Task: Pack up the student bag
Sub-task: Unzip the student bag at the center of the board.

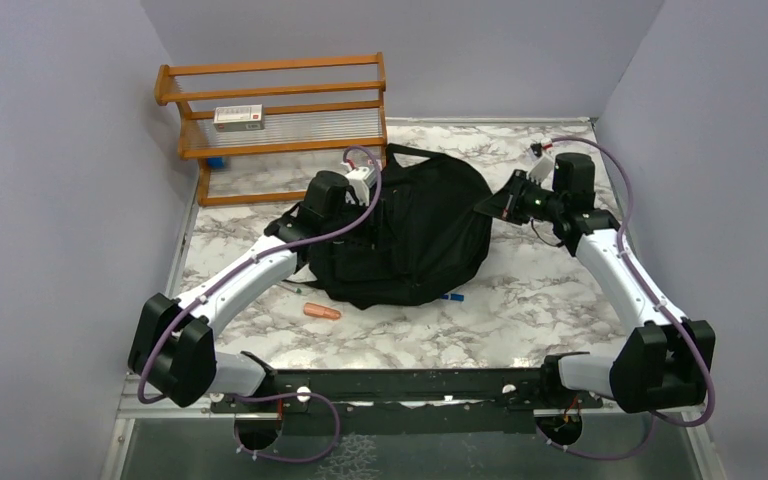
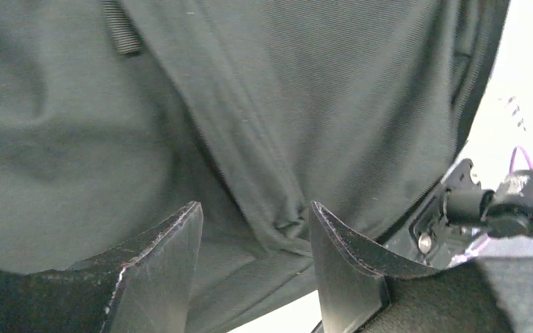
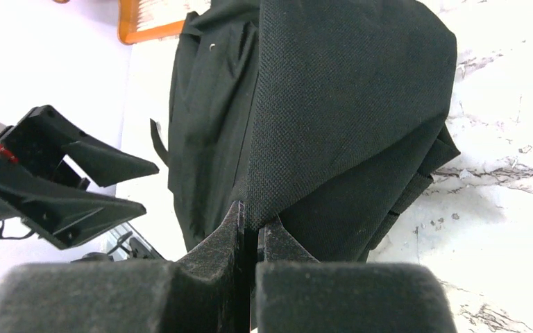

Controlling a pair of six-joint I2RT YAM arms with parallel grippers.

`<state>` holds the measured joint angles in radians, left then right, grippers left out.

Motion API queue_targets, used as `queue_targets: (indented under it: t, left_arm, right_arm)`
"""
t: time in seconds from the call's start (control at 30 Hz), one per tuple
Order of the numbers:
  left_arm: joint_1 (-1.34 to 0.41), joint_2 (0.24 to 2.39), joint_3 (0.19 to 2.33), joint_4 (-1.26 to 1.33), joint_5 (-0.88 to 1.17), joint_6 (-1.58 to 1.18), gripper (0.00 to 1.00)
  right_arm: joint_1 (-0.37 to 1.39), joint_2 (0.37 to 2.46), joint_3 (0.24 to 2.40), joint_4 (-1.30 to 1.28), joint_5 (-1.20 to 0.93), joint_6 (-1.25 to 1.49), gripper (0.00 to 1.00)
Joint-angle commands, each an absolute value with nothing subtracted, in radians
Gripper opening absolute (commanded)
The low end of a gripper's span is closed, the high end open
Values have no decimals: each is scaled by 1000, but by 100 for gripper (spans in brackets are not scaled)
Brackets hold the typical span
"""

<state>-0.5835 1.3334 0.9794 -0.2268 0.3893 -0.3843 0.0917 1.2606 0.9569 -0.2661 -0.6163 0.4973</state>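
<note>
The student bag (image 1: 420, 235), a large black fabric backpack, lies in the middle of the marble table. My left gripper (image 1: 372, 192) hovers at its left upper side; in the left wrist view the gripper (image 2: 255, 211) is open with a fold of the bag's fabric (image 2: 277, 139) between and beyond the fingers. My right gripper (image 1: 488, 205) is at the bag's right edge; in the right wrist view the gripper (image 3: 251, 220) is shut on a flap of the bag's black fabric (image 3: 347, 97) and lifts it. The left gripper also shows in the right wrist view (image 3: 76, 187).
A wooden rack (image 1: 280, 120) stands at the back left with a small white box (image 1: 238, 117) on its shelf. An orange carrot-like item (image 1: 322, 311) and a blue item (image 1: 454, 297) lie by the bag's near edge. Grey walls close in on three sides.
</note>
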Motion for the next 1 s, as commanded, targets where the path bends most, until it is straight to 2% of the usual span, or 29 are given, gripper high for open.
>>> queue_targets:
  t: [0.0,0.1,0.3,0.47,0.67,0.73,0.9,0.97]
  left_arm:
    - [-548,1333,980,-219,263,-426,60]
    - [-520,1342,991,-240,208,-425,64]
    - [-451,1368,995,-238,159,-422,72]
    - [-428,1424,1002,-214,198,-416,78]
    - [-428,1488,1037,-159,240,-416,79]
    - [-428,1516,1069,-141,248,-416,79]
    - [-428,1611,1200,-121,261,-454,76]
    - [-428,1651,1254,-115,263,-493,74]
  right_arm:
    - [87,1226,1036,-227,-593,514,0]
    - [87,1243,1064,-258,-560,512,1]
    - [87,1236,1097,-325,-336,518,1]
    - [88,1270,1107,-335,-343,489,1]
    - [88,1310,1044,-367,-280,446,1]
    - [88,1315,1019,-381,-229,430,6]
    - [87,1301,1012,-410,-172,409,31]
    - [87,1288,1024,-416,-165,405,36]
